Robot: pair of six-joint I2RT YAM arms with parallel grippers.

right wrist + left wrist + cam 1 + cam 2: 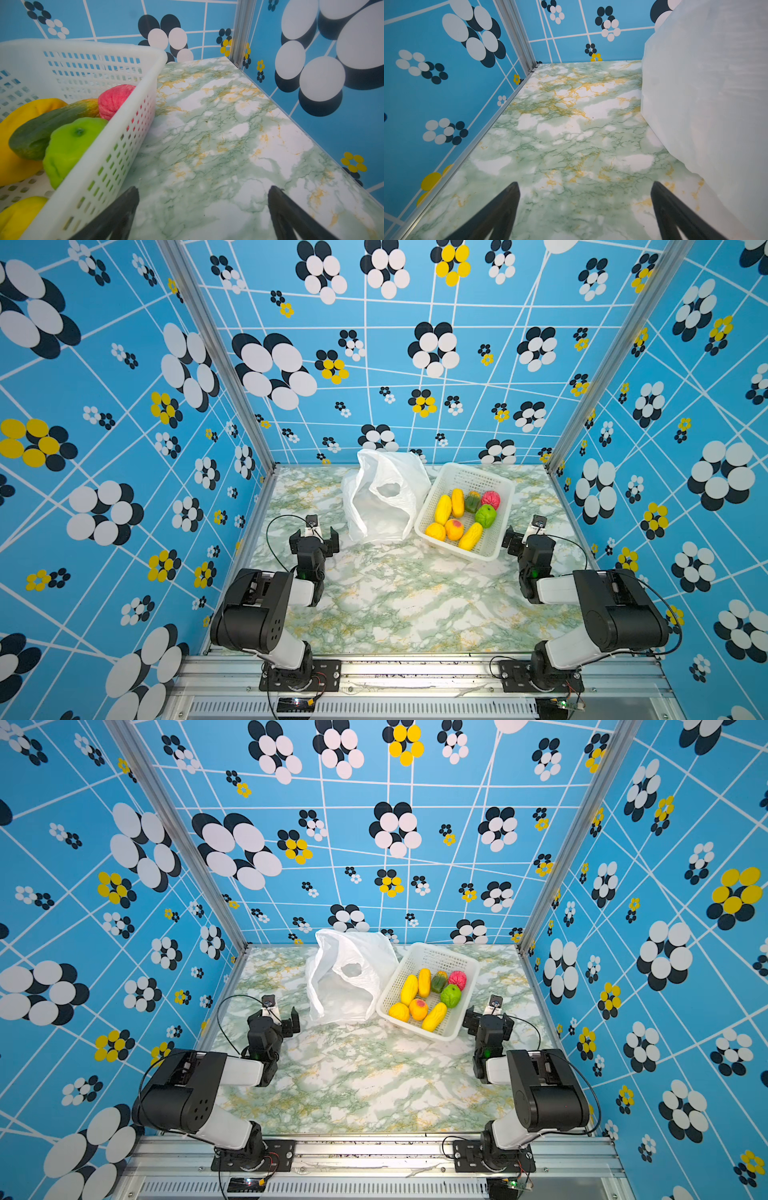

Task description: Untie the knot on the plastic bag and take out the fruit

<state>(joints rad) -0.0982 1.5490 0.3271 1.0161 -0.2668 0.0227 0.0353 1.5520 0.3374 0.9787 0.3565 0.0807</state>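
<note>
"At the back of the table [395,593], what have you got?"

"I see the bag [382,497] [349,977] standing slumped, white and crinkled, with an oval gap in its front. I cannot pick out the knot from up here."

"And the fruit?"

"I count eight pieces of fruit [454,529] [418,1009], all lying in the basket [465,479] [428,959]. The basket sits right of the bag and close against it. I cannot tell whether the two touch. My right wrist view shows a green piece, a pink one and yellow ones behind the basket's wall [93,62]."

"Left gripper?"

"My left gripper [314,533] [274,1016] sits low, just beside the bag's near left corner. Its jaws are spread wide and grip nothing. In the wrist view I see bare table between its fingers [513,187] and the bag [706,104] rising alongside."

"Right gripper?"

"The right gripper [528,537] [489,1017] is the same, fully spread and empty. It is just off the basket's near right corner. Its fingers [274,191] frame only table."
</note>
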